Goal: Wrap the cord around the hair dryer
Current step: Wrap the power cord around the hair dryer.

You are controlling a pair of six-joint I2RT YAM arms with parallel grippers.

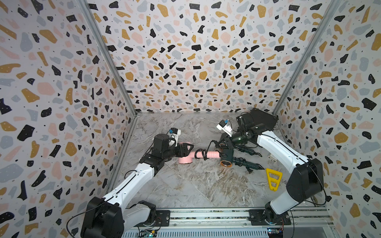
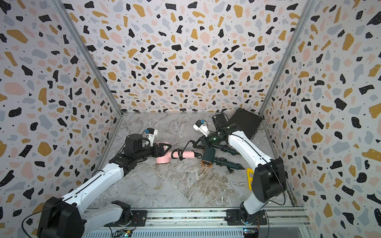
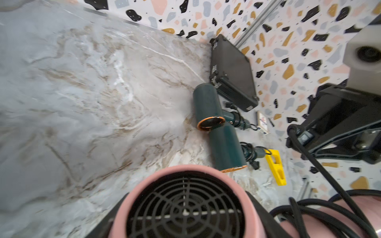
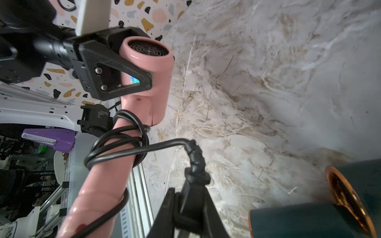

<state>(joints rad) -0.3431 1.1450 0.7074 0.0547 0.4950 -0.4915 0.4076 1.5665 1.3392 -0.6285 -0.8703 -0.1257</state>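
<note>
Pink hair dryer lies just below the middle of both top views, barrel toward the left of the frame and handle pointing right. We cannot tell whether it rests on the marble tabletop or hangs just above it. We see its black cord looped several times around the handle, the turns bunched near the handle's middle. A free stretch rises from the coils toward the upper right of the top views to the right gripper, which is clenched on the cord's plug end. In the right wrist view the plug sits pinched between the two black fingers at the bottom of the frame. The left gripper, coming in from the left, is clamped across the barrel, one triangular finger lying over the pink shell. The left wrist view looks straight onto the barrel's black grille. Just right of the handle's end lies a dark green hair dryer with a copper rim, and a second green dryer lies just behind it, each with cord wound on its handle. A black case sits in the tabletop's upper right corner. A yellow plastic tool lies at the right edge, well apart from the pink one.
</note>
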